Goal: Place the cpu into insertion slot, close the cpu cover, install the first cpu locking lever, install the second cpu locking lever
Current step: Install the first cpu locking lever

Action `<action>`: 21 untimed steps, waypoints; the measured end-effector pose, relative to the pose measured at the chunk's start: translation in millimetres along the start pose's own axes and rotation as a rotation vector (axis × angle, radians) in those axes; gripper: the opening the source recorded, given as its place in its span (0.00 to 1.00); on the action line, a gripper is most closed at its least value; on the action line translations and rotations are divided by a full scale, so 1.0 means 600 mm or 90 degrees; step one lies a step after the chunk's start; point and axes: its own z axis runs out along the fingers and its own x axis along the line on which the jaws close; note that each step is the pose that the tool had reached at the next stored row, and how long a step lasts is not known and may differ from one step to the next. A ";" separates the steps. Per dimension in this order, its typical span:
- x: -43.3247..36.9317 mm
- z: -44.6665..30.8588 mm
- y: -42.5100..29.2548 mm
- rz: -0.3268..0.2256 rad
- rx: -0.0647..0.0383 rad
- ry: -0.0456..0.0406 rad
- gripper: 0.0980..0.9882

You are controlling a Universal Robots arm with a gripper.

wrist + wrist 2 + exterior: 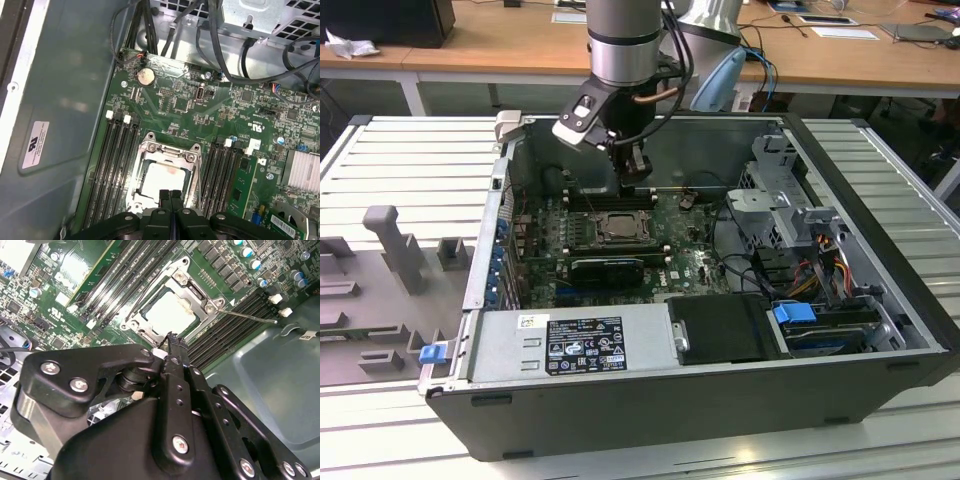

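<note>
Exterior view showed the gripper (632, 185), fingers pressed together, above the thin cpu (617, 228) lying in the insertion slot (590, 231) mid-frame; it looked easy to hurt, best held by its edges.

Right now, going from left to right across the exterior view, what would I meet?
Grey fixture block → blue latch → cpu → metal drive cage.

Slatted metal table (410, 150), computer case (720, 400), grey fixture (395, 245)
</note>
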 end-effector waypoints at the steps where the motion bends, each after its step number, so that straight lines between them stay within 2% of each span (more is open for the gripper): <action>1: 0.000 0.000 0.000 -0.002 0.000 0.0001 0.01; 11: 0.000 0.000 0.000 -0.037 0.000 0.0022 0.01; 14: 0.000 0.000 0.000 -0.104 0.000 0.0061 0.01; 15: 0.000 0.000 0.000 -0.110 0.000 0.0064 0.01; 19: 0.000 -0.004 0.001 -0.111 0.002 0.0097 0.01; 21: 0.000 -0.014 0.002 -0.111 0.002 0.0112 0.01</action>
